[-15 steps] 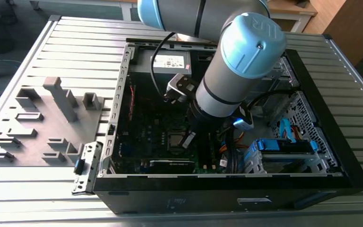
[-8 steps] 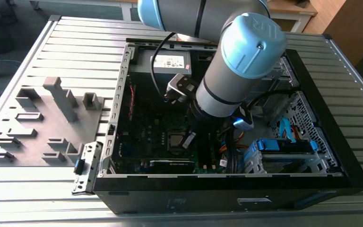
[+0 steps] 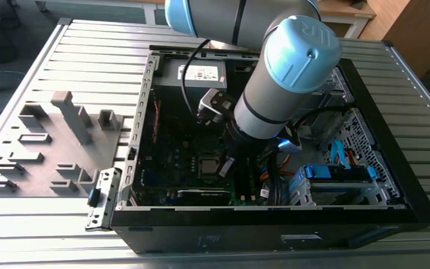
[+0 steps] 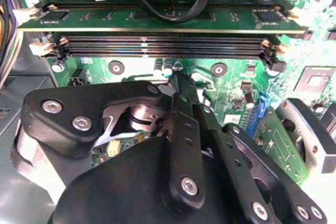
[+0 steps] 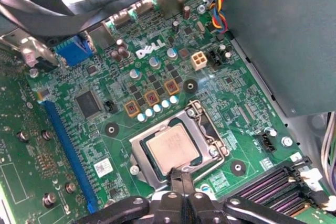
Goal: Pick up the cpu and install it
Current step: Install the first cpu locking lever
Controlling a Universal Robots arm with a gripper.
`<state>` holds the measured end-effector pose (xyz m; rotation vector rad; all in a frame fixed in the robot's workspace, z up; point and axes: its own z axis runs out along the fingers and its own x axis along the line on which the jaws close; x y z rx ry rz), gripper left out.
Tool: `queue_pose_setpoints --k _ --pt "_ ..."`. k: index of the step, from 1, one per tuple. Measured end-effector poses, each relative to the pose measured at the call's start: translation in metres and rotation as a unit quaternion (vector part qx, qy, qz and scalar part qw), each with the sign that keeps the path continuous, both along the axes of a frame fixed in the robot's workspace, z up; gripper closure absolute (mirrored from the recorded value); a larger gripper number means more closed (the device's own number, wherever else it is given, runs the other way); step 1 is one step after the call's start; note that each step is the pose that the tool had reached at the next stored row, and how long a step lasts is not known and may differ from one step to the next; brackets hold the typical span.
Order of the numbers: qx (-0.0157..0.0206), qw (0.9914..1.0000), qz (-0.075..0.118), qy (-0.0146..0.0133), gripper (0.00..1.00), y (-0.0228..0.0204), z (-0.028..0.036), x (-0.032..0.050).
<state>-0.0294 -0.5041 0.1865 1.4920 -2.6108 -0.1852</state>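
Note:
The cpu (image 5: pixel 172 150), a thin square chip with a pale silvery top, lies flat in the metal-framed socket (image 5: pixel 207 129) on the green motherboard (image 5: pixel 79 145). It also shows inside the black computer case (image 3: pixel 275 227) as a small grey square, the cpu (image 3: pixel 208 166). My gripper (image 5: pixel 181 173) hangs right at the chip's near edge, its two black fingers pressed together with nothing between them. In the second wrist view the gripper (image 4: pixel 179 84) points down at the board beside the memory slots (image 4: pixel 163 45), fingers shut.
A grey fixture plate with tall plastic blocks (image 3: pixel 58 140) lies on the slatted table at the exterior view's left. Inside the case are a power supply (image 3: pixel 200 72), black cables (image 4: pixel 168 11), a blue drive bay (image 3: pixel 338 174) and a long blue slot (image 5: pixel 68 145).

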Motion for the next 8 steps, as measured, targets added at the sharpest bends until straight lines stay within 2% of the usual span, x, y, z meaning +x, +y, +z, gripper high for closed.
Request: queue_pose_setpoints --k 4,8 --pt "0.0 0.99992 0.013 0.0 0.89 0.0 0.0 0.0001" --pt "-0.0002 0.99989 0.015 0.0 0.89 -0.0001 0.0001 0.0"
